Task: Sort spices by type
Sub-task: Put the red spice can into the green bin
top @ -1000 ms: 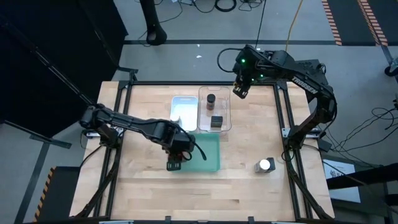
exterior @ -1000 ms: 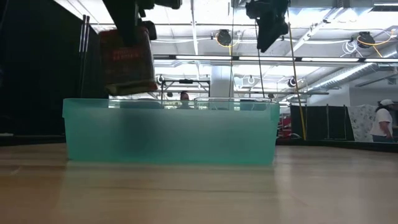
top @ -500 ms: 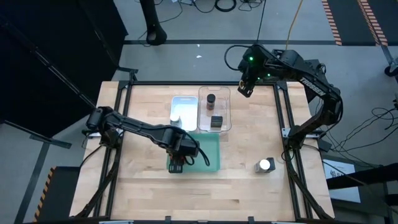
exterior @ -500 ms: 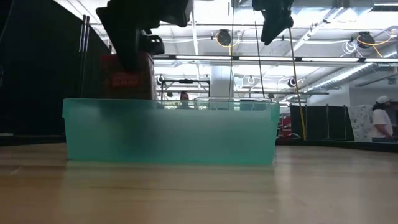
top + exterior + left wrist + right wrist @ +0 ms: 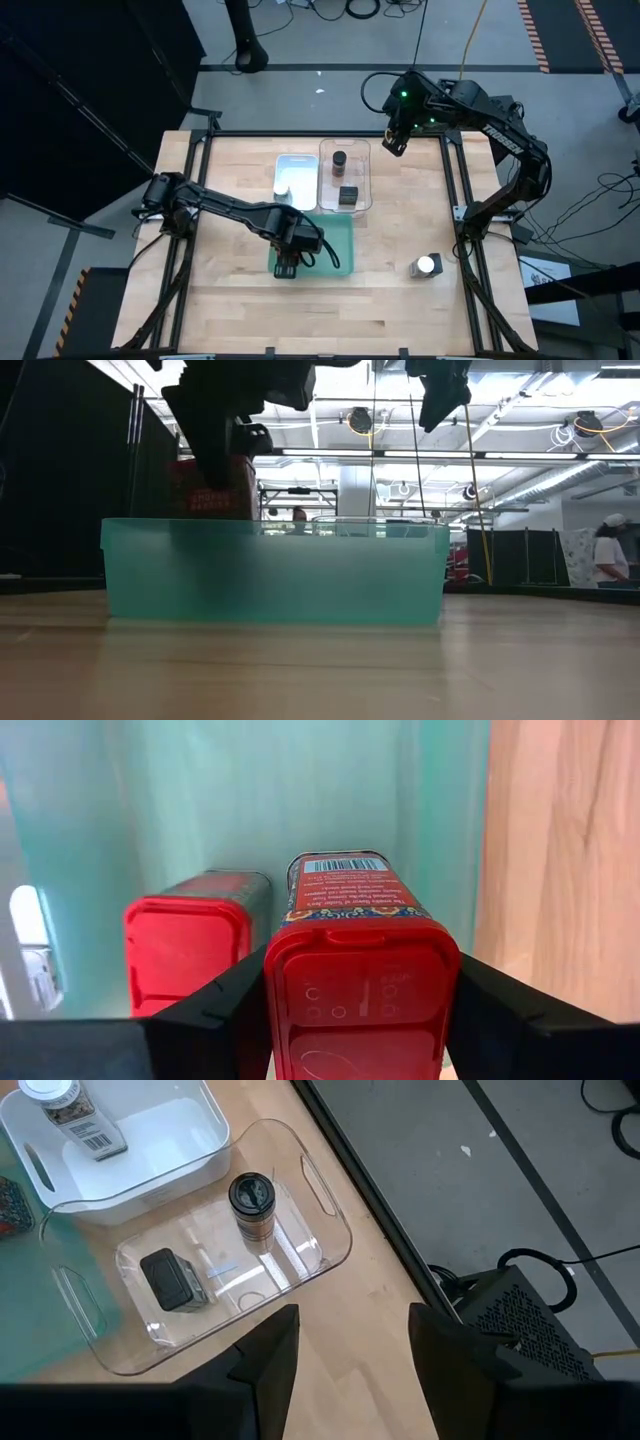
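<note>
Red spice tin (image 5: 358, 982), pinched upright in the left hand (image 5: 286, 262), hangs over the near-left corner of the green tray (image 5: 343, 262), directly beside the other red tin (image 5: 192, 948) already standing inside, so the coming move is judged straight down; the right hand (image 5: 352, 1342), fingers spread and empty, waits far right.

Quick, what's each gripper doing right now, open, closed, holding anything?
Left gripper: shut on a red tin, over the green tray.
Right gripper: open, empty, raised near the clear tray.
</note>
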Controlling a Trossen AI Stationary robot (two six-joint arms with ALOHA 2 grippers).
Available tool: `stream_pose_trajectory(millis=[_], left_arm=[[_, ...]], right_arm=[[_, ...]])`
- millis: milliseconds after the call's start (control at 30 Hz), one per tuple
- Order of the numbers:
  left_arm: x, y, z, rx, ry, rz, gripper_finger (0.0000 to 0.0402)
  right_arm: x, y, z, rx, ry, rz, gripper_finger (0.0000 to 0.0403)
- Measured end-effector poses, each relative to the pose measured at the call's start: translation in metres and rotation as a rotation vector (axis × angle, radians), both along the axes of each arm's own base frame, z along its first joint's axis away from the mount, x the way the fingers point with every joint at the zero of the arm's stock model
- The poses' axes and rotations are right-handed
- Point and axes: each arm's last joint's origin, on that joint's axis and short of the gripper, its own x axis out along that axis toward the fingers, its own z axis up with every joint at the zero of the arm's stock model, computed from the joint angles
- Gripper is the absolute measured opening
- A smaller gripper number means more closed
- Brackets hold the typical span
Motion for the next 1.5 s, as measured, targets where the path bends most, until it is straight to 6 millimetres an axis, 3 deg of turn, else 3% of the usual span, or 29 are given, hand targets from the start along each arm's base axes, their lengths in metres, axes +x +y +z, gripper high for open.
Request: stream_pose_trajectory(millis=[267,733,900,1000,1167,1367,1500], left_arm=[[0.001,0.000,0.000,0.011,-0.010,0.003,0.0256],[0.000,0.001,0.000,0.012,0.003,0.015,0.0242],[-0.005,0.002,0.024,0.021,0.057,0.041,0.0243],[-0.007,0.003,0.046,0.035,0.001,0.015,0.0239],[-0.022,0.011,0.082,0.082,-0.130,0.059,0.0182],[-0.054,0.027,0.125,0.250,-0.315,0.181,0.0028],[-0.080,0.036,0.152,0.302,-0.446,0.293,0.0011]], right_arm=[[0.000,0.000,0.000,0.000,0.000,0.000,0.0173],[0.000,0.000,0.000,0.000,0.000,0.000,0.0173],[0.000,0.000,0.000,0.000,-0.001,0.000,0.0173],[0.001,-0.001,0.001,-0.002,-0.021,0.005,0.0173],[0.006,0.005,0.002,0.115,-0.113,0.105,0.0161],[0.017,0.033,0.012,0.178,-0.235,0.194,0.0106],[0.032,0.066,0.021,0.203,-0.337,0.266,0.0054]])
